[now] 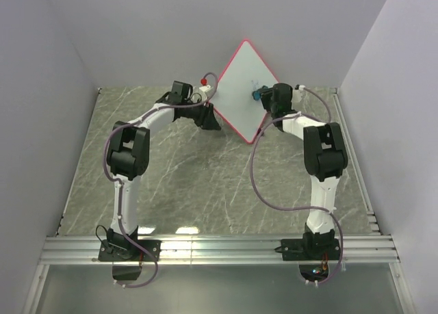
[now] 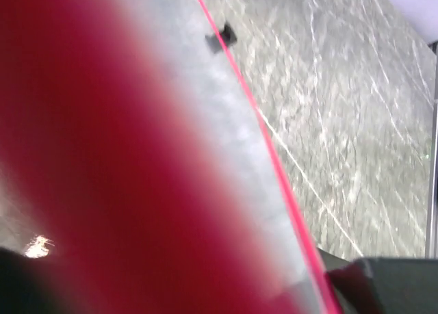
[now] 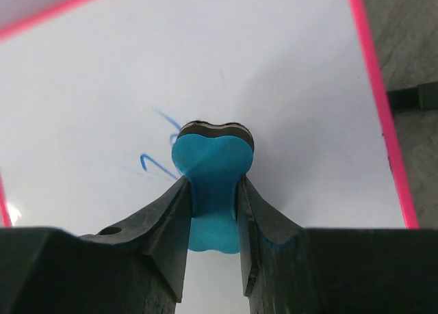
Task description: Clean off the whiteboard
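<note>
Right claw (image 3: 213, 185), closest to the lens in the right wrist view: both black fingers (image 3: 164, 225) are closed on the narrow waist of a blue eraser (image 3: 212, 157). The eraser's dark felt face is pressed against the whiteboard (image 3: 274, 74). Blue handwriting (image 3: 154, 162) remains on the white surface just left of the eraser, partly hidden behind it.

Whiteboard position: at the far middle of the worktop (image 1: 191, 184), turned so that one corner points up like a diamond, with its upper part in front of the back wall (image 1: 205, 27). Whether its lowest corner touches the worktop cannot be told. The pink-red frame is intact along all visible edges.

Left claw (image 1: 211, 112): placed at the board's left corner and clamped on its edge. The left wrist view shows the frame as a heavy red blur running between the dark fingers. One black foot (image 2: 222, 37) shows further up that edge.

Surroundings: the worktop is grey with pale veining. Plain pale walls enclose it on three sides. Both arm bases are bolted to a metal rail (image 1: 219, 249) along the near edge.
</note>
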